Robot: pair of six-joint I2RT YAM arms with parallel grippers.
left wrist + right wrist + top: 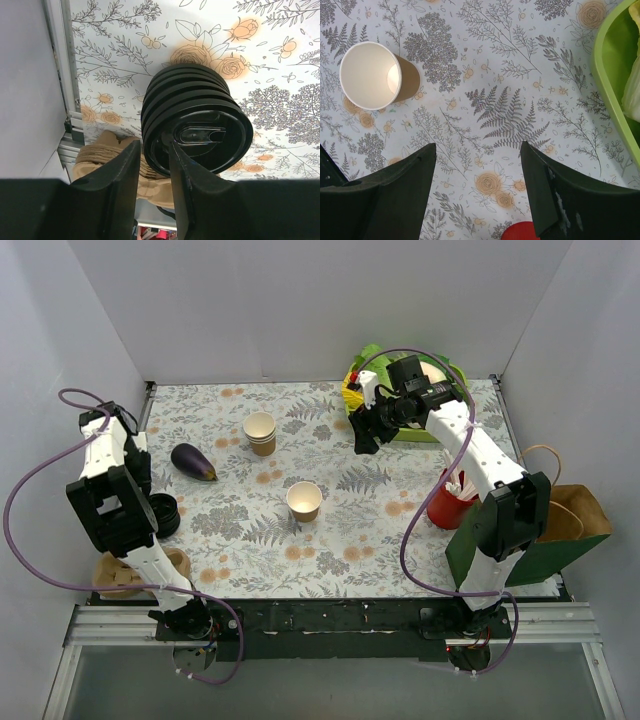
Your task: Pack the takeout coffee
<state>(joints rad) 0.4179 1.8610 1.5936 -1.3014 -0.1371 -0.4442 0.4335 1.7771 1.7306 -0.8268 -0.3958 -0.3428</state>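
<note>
**Operator A:** Left wrist view. My left gripper [154,150] stands with its jaws narrowly parted, above the rim of the nearest lid [205,137] in the stack of black lids [190,95]. It does not yet pinch that rim.

**Operator B:** And the cup?

**Operator A:** Overhead view. The tan cup [304,500] stands upright and lidless at mid-table, well apart from the stack. My right gripper [477,150] hangs wide open above the tablecloth [485,90], holding nothing, with the cup off to one side.

**Operator B:** Hazards?

**Operator A:** I judge three.
- (a) The lids nest closely, so a lift may bring two at once or drag the stack over.
- (b) A hold on so thin a rim may slip, and the lid drops.
- (c) The cup looks light and is unbraced. A lid pressed on off-centre may tip or crush it unless my right gripper steadies it.
</note>
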